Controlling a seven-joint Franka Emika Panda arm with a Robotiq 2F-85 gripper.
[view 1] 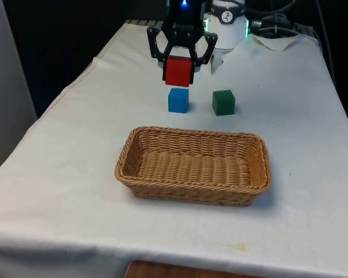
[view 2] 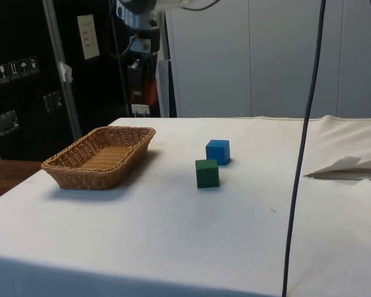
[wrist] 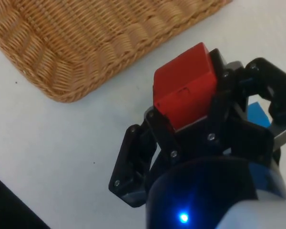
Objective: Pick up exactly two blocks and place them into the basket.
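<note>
The gripper point(view 1: 178, 65) hangs above the table point(view 1: 75, 174) with its jaws pinching a red block point(view 1: 178, 71), which is lifted clear of the cloth. In the wrist view the red block point(wrist: 183, 93) sits squarely between the black fingers point(wrist: 157, 126), one pressed to each side, and a corner of the basket point(wrist: 71, 52) lies below and ahead of it.

Taking the basket point(view 1: 194, 165) as the centre of a clock in the front view, with twelve toward the table's far end, the blue block point(view 1: 178, 99) rests on the cloth at about twelve, and the green block point(view 1: 223, 102) at about one. The two stand near each other but apart, both upright and flat on the cloth. The red block hangs well above the blue one, perhaps a little to its basket side; whether it is directly over it is hard to judge from this angle.

In the side view the basket point(view 2: 99, 156) shows nothing inside it as far as its near wall allows, with the blue block point(view 2: 217, 151) and green block point(view 2: 207, 173) well off to its side. The gripper point(view 2: 142, 83) appears there as a dark shape against the dark cabinets, with a reddish patch that is probably the held block. A sliver of blue point(wrist: 257, 116) in the wrist view, beside the fingers, is the blue block below.
</note>
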